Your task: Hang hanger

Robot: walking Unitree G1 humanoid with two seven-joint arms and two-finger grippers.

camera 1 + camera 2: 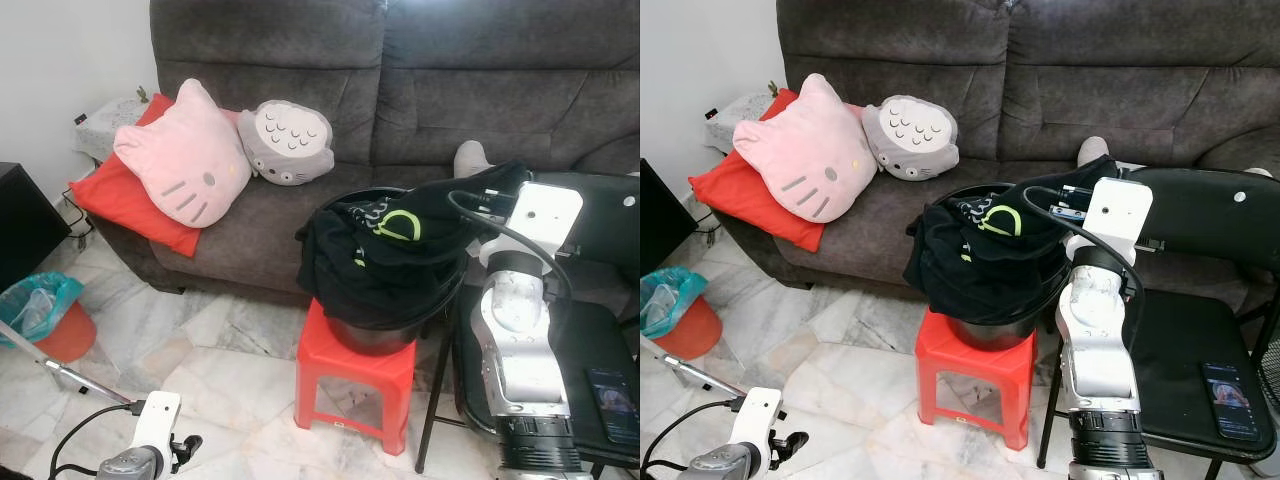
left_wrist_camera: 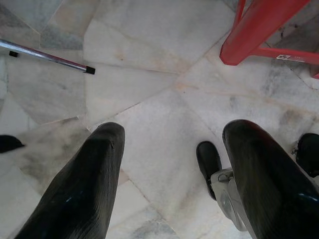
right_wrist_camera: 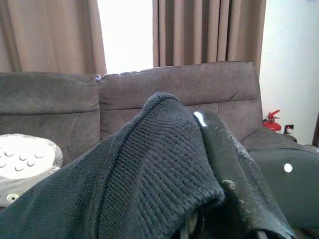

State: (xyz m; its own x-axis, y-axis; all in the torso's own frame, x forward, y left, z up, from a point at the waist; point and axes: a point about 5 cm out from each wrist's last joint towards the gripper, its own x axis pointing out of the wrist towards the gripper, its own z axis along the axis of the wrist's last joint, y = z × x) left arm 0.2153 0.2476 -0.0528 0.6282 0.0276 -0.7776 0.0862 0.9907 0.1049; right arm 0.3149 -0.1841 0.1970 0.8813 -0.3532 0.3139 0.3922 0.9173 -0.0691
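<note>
Red plastic stool (image 1: 355, 375), square top, splayed legs, on glossy marble floor (image 1: 215, 355). On the stool: round black basket (image 1: 385, 335) heaped with black knit garment (image 1: 380, 255), neon-green print on top, cloth spilling over the rim toward the sofa side. Right gripper (image 3: 214, 164) sits at the heap's far side from the pillows, ribbed dark knit draped over one black finger (image 3: 229, 164); fingers pinching the cloth. No hanger can be made out.

Left gripper (image 2: 172, 174) hangs low over bare floor left of the stool, fingers spread wide, holding nothing. Chrome pole (image 1: 65, 375) lies further left.

Behind the stool: grey suede sofa (image 1: 400, 90) with pink cat pillow (image 1: 185, 165), grey owl pillow (image 1: 290, 140), red cushion (image 1: 125, 205). Black chair (image 1: 1200, 350) tight against the stool's right. Open floor only left and front.
</note>
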